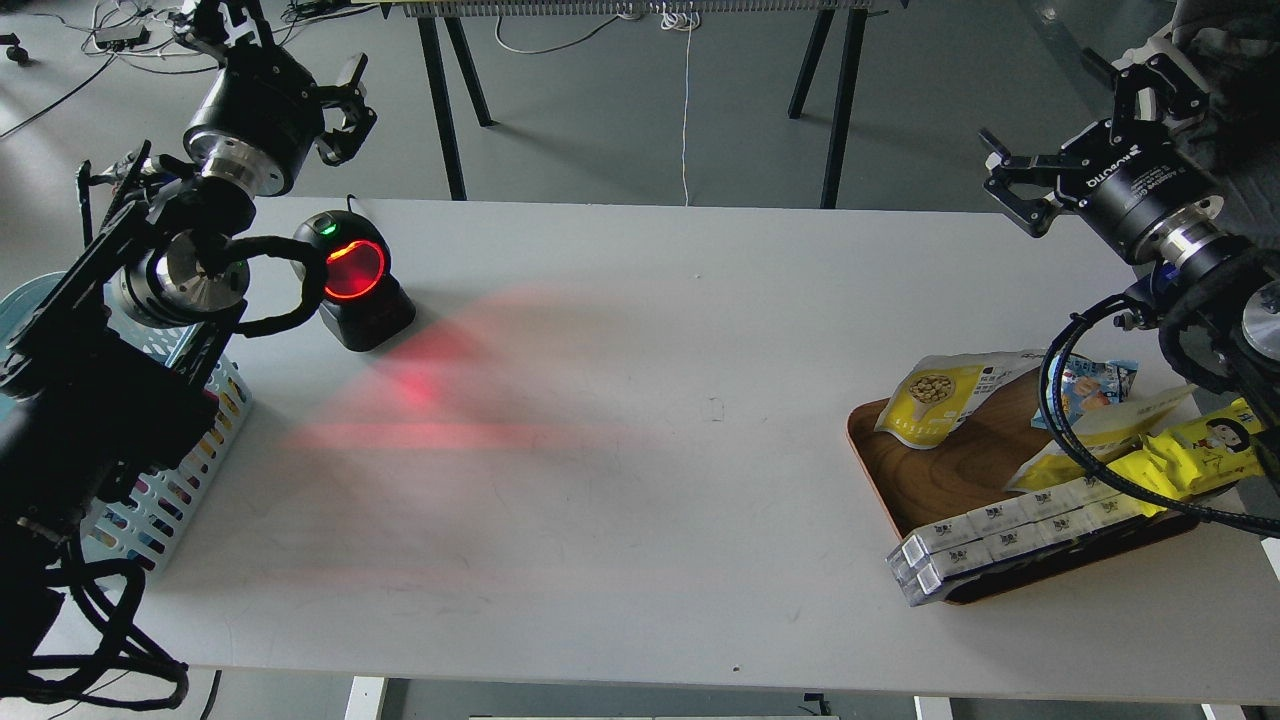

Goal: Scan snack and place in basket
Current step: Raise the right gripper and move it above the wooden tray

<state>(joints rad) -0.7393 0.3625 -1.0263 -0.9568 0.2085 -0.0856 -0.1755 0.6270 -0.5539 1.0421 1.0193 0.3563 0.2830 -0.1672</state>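
The snack (942,397), a small pouch with a yellow lower half and a spoon picture, lies on the back left part of the wooden tray (950,470) at the right. The light blue basket (170,490) stands at the table's left edge, mostly hidden behind my left arm. My left gripper (345,110) hovers above and behind the scanner (352,275), open and empty. High over the table's back right corner, my right gripper (1015,185) is open too, well above the tray and apart from the snack.
The black scanner glows red and throws red light across the table's middle. The tray also holds a small blue packet (1095,385), long yellow packets (1180,450) and white boxes (1010,535) at its front edge. Black trestle legs (450,100) stand behind the table.
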